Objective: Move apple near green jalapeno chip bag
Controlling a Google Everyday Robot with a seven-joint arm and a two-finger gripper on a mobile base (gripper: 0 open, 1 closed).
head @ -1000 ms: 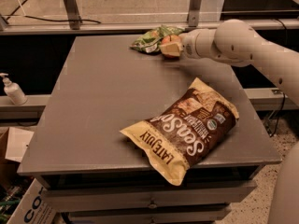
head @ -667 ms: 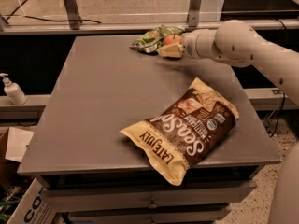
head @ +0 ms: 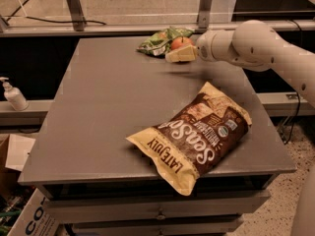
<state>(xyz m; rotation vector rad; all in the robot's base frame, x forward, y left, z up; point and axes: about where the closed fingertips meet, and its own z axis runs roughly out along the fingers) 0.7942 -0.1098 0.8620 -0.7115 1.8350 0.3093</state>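
Looks like the tail end of the placing step. Spotted the apple up top, centre of frame, right beside the green jalapeno chip bag, with the gripper tucked in just below it. Loose, not clamped. Next, probably: back off rightward without bumping either. No blockers: big Late July bag down at lower centre, soap bottle at left edge.

a grey table carries a large brown-and-yellow chip bag near its front right. at the far edge lie the green jalapeno chip bag and, just beside it, the apple, with the gripper right by it.
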